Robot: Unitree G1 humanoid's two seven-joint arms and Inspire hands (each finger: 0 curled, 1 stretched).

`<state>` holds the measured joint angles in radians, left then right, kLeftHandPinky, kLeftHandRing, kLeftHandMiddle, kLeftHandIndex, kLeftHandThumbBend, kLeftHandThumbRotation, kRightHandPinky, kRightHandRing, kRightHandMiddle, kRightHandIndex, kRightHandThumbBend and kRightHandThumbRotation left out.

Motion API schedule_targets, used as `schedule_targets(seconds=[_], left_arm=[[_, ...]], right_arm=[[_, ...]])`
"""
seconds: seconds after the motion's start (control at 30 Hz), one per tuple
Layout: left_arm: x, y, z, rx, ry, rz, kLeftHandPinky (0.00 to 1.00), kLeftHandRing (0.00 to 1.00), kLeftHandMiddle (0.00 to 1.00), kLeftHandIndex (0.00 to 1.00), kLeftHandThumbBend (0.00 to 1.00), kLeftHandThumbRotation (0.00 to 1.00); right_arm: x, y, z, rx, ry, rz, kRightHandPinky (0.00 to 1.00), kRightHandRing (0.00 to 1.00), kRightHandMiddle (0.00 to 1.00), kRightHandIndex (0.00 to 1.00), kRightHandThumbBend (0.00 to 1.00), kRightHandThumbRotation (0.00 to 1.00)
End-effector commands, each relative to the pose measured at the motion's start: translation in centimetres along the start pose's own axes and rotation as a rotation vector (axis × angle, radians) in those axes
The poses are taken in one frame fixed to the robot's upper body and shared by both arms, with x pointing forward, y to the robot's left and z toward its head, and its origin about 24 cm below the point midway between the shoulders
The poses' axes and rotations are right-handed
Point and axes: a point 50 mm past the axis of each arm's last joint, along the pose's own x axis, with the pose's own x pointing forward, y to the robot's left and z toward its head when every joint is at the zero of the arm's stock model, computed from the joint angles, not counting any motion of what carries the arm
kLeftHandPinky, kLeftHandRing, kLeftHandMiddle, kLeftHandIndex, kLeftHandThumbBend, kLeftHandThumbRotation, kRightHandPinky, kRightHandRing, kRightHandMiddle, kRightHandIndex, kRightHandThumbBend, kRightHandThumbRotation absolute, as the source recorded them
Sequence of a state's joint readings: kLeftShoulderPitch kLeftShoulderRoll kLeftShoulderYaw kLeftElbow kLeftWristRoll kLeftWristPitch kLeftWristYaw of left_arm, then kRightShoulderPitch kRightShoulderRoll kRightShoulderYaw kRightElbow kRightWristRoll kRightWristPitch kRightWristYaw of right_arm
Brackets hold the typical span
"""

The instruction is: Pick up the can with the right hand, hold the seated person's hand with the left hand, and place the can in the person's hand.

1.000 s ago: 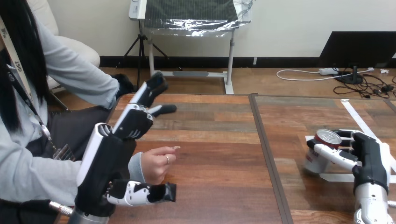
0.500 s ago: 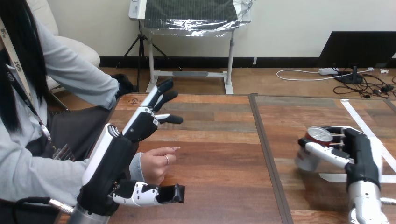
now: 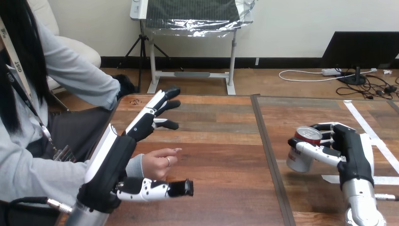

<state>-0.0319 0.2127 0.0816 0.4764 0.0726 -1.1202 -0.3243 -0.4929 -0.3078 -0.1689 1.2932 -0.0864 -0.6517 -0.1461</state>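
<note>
Right robot hand (image 3: 352,151) curled round the tilted can (image 3: 301,149) above the bench (image 3: 219,141), left robot hand (image 3: 112,165) with straight, spread fingers, person's hand (image 3: 157,165) between its thumb and fingers, not clasped.

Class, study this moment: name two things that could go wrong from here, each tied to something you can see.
1. The can sits tilted in the curled fingers of the right robot hand, so it may slip on the way across.
2. The person's hand is loosely curled between the straight fingers and thumb of the left robot hand; the can may find no open palm.
</note>
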Motion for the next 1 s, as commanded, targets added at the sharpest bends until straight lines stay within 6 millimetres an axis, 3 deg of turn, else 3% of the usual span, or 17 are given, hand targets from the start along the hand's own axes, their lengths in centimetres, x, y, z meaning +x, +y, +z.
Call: schedule_targets(seconds=[0.0,0.27,0.73,0.97], left_arm=[[1.4,1.4,1.0,0.082,-0.059,0.011,0.68,0.82,0.86,0.83,1.00,0.42],[1.5,1.5,1.1,0.145,-0.045,-0.017,0.68,0.79,0.84,0.80,1.00,0.36],[1.8,2.2,0.9,0.233,0.019,-0.096,0.72,0.83,0.87,0.83,1.00,0.26],[2.1,3.1,0.4,0.275,0.072,-0.158,0.75,0.84,0.87,0.84,1.00,0.23]], right_arm=[[2.9,0.6,6.1,0.031,-0.240,-0.005,0.18,0.24,0.40,0.50,0.83,0.00],[3.1,0.8,6.7,0.015,-0.265,0.008,0.12,0.18,0.34,0.50,0.83,0.00],[3.2,1.2,7.5,0.023,-0.304,0.030,0.31,0.37,0.45,0.50,0.81,0.00],[3.3,1.3,7.9,0.003,-0.328,0.043,0.33,0.38,0.46,0.50,0.80,0.00]])
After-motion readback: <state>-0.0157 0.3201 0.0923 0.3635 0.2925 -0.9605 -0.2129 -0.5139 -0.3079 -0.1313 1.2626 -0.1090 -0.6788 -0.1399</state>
